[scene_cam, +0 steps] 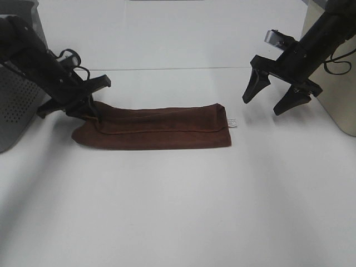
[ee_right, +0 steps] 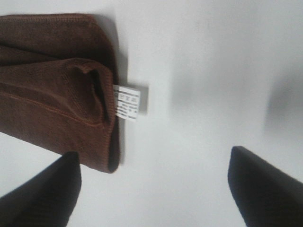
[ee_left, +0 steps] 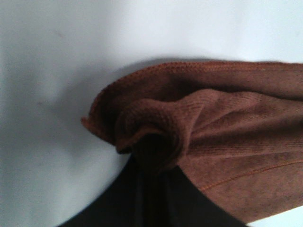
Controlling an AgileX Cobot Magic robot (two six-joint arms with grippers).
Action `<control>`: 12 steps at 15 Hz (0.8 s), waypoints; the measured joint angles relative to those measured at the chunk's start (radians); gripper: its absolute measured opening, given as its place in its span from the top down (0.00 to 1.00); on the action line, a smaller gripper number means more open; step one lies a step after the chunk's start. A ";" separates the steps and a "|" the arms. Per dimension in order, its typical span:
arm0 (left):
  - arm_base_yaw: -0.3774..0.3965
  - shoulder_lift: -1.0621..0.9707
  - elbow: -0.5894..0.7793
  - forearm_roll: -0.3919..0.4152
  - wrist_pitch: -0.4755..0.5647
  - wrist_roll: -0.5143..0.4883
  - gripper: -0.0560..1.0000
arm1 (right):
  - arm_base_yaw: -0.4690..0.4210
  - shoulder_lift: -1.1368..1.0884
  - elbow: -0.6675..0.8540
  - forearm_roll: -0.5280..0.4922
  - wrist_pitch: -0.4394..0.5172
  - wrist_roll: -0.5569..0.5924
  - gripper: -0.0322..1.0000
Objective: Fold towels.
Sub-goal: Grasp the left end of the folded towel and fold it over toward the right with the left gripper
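The dark reddish-brown towel point(scene_cam: 161, 129) lies folded into a long strip across the middle of the white table, with its small white tag point(scene_cam: 232, 122) at the right end. My left gripper point(scene_cam: 89, 110) is shut on the towel's left end, which is bunched up and slightly lifted. In the left wrist view the cloth point(ee_left: 227, 142) puckers around the dark gripper point(ee_left: 150, 163). My right gripper point(scene_cam: 262, 105) is open and empty, hovering above the table to the right of the towel. The right wrist view shows the towel's end point(ee_right: 52, 94), the tag point(ee_right: 127, 101) and the wide-open gripper point(ee_right: 154, 189).
A grey perforated box point(scene_cam: 16, 105) stands at the left edge behind my left arm. A beige box point(scene_cam: 339, 89) stands at the right edge behind my right arm. The white table point(scene_cam: 178, 211) stretches toward the front.
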 joint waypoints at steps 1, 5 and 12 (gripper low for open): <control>0.001 -0.016 -0.052 0.075 0.047 -0.065 0.91 | 0.000 0.000 0.000 0.000 0.000 0.000 0.20; -0.031 -0.026 -0.214 0.082 0.205 -0.130 0.91 | 0.000 0.000 0.000 0.000 0.000 0.000 0.20; -0.284 0.057 -0.267 -0.142 -0.015 -0.168 0.91 | 0.000 0.000 0.000 0.000 0.000 0.000 0.21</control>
